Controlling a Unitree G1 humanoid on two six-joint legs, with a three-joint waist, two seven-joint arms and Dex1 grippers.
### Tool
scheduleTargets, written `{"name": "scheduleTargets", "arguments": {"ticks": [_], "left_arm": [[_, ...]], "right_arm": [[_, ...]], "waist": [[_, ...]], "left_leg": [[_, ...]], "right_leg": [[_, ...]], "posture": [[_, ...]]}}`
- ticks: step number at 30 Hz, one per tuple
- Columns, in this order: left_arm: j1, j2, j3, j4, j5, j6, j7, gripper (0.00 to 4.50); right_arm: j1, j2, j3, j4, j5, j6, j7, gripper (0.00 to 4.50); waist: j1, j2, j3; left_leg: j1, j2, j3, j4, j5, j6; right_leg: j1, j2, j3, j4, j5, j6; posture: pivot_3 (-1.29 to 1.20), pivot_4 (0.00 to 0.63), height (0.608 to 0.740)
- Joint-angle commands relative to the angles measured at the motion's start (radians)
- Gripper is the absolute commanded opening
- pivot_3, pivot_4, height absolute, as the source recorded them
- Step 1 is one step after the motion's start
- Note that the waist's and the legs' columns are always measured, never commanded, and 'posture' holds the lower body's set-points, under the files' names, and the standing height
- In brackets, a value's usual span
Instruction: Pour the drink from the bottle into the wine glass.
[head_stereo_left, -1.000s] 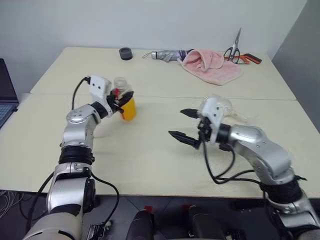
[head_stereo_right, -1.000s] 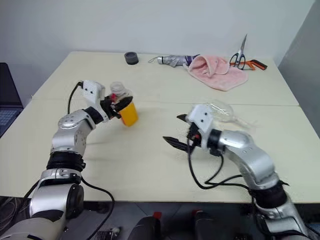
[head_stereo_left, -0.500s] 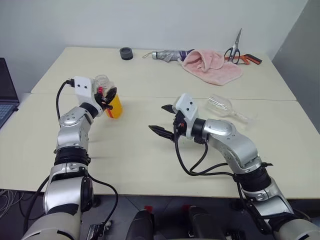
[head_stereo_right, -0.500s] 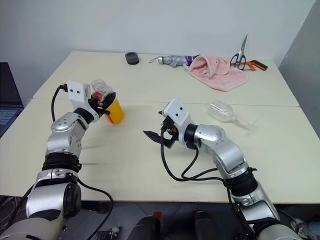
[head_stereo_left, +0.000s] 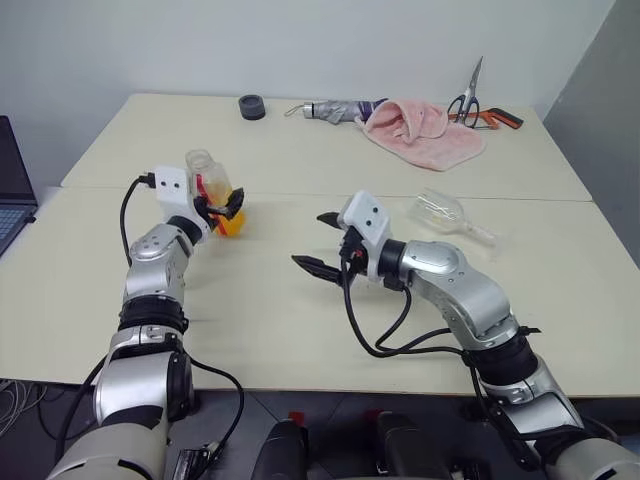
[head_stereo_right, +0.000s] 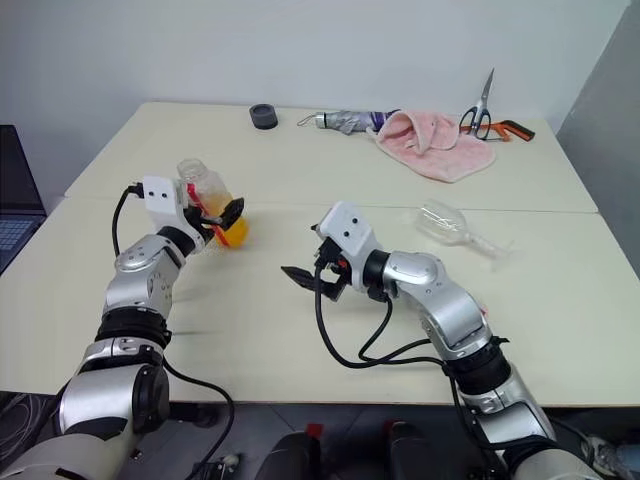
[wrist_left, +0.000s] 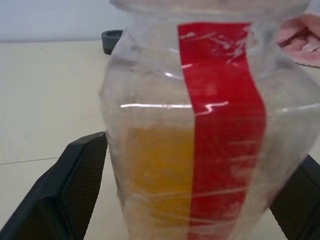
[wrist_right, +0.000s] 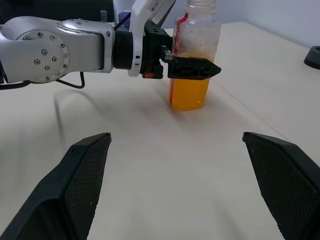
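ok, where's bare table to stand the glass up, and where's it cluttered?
Free: the front table between the bottle at the left end effector and the tipped wine glass; the right end effector hovers over part of it. Also free near the black ring. Crowded: far right edge, with pink towel, umbrella, scissors.

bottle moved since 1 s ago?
Yes. The bottle went to the robot's left along the table seam and came upright; the open left gripper sits around it.
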Motion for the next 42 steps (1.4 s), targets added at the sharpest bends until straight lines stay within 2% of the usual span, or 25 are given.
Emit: {"name": "scheduleTargets", "arguments": {"ticks": [1, 11, 18, 21, 24, 28, 32, 36, 42], "left_arm": [[0.022, 0.005, 0.001, -0.061, 0.007, -0.031, 0.009, 4.47], [0.258, -0.007, 0.028, -0.331, 0.002, -0.033, 0.086, 4.47], [0.441, 0.011, 0.014, -0.59, 0.011, 0.024, 0.103, 4.47], [0.535, 0.033, -0.008, -0.746, -0.045, 0.071, 0.008, 4.47], [0.6, 0.082, -0.076, -0.896, -0.12, 0.16, -0.154, 4.47], [0.586, 0.145, -0.177, -0.974, -0.135, 0.232, -0.299, 4.47], [0.503, 0.158, -0.271, -0.982, -0.121, 0.26, -0.396, 4.47], [0.405, 0.142, -0.346, -0.968, -0.086, 0.26, -0.441, 4.47], [0.343, 0.109, -0.391, -0.951, -0.047, 0.245, -0.445, 4.47]], "right_arm": [[0.007, -0.009, 0.001, -0.055, -0.001, -0.001, 0.015, 4.5], [0.131, -0.095, -0.026, -0.15, 0.014, -0.022, 0.055, 4.5], [0.262, -0.222, -0.149, -0.26, -0.005, -0.021, 0.013, 4.5], [0.307, -0.28, -0.224, -0.322, -0.016, 0.01, -0.02, 4.5], [0.329, -0.341, -0.256, -0.358, -0.059, 0.032, -0.052, 4.5], [0.303, -0.408, -0.213, -0.332, -0.183, 0.072, -0.112, 4.5], [0.207, -0.453, -0.083, -0.213, -0.381, 0.121, -0.181, 4.5], [0.096, -0.438, 0.019, -0.003, -0.544, 0.119, -0.242, 4.5], [0.049, -0.443, 0.08, 0.185, -0.678, 0.055, -0.257, 4.5]], "waist": [[0.0, 0.0, 0.0], [0.0, 0.0, 0.0], [0.001, 0.0, 0.0], [0.001, 0.0, 0.0], [0.001, 0.0, 0.0], [0.001, 0.0, 0.0], [0.0, 0.0, 0.0], [-0.002, 0.0, 0.0], [-0.001, 0.0, 0.0]], "left_leg": [[0.0, 0.0, 0.0, 0.0, 0.0, 0.0], [0.0, 0.001, 0.0, 0.0, 0.0, 0.0], [0.0, 0.002, -0.001, 0.0, 0.0, 0.0], [0.001, 0.002, 0.0, -0.001, 0.0, 0.0], [0.001, 0.002, 0.0, -0.001, 0.0, 0.0], [0.002, 0.0, 0.001, -0.001, 0.0, 0.0], [0.003, 0.0, 0.003, -0.001, 0.0, 0.0], [0.003, 0.0, 0.004, -0.001, 0.0, 0.0], [0.002, 0.0, 0.005, -0.002, 0.0, 0.0]], "right_leg": [[0.0, 0.0, 0.0, 0.0, 0.0, 0.0], [0.0, -0.002, 0.0, 0.0, 0.0, 0.0], [0.001, -0.003, 0.001, 0.0, 0.0, 0.0], [0.001, -0.003, 0.001, -0.001, 0.0, 0.0], [0.001, -0.002, 0.001, -0.001, 0.0, 0.0], [0.002, 0.0, 0.001, -0.001, 0.0, 0.001], [0.002, 0.003, 0.003, -0.001, 0.0, 0.001], [0.002, 0.003, 0.004, -0.001, 0.0, 0.0], [0.001, 0.002, 0.005, -0.003, 0.0, 0.0]], "posture": [[0.0, 0.15, 0.74], [0.0, 0.15, 0.74], [0.0, 0.15, 0.74], [0.0, 0.15, 0.74], [0.0, 0.15, 0.74], [0.0, 0.15, 0.74], [0.0, 0.15, 0.74], [0.0, 0.15, 0.74], [0.0, 0.15, 0.74]]}}
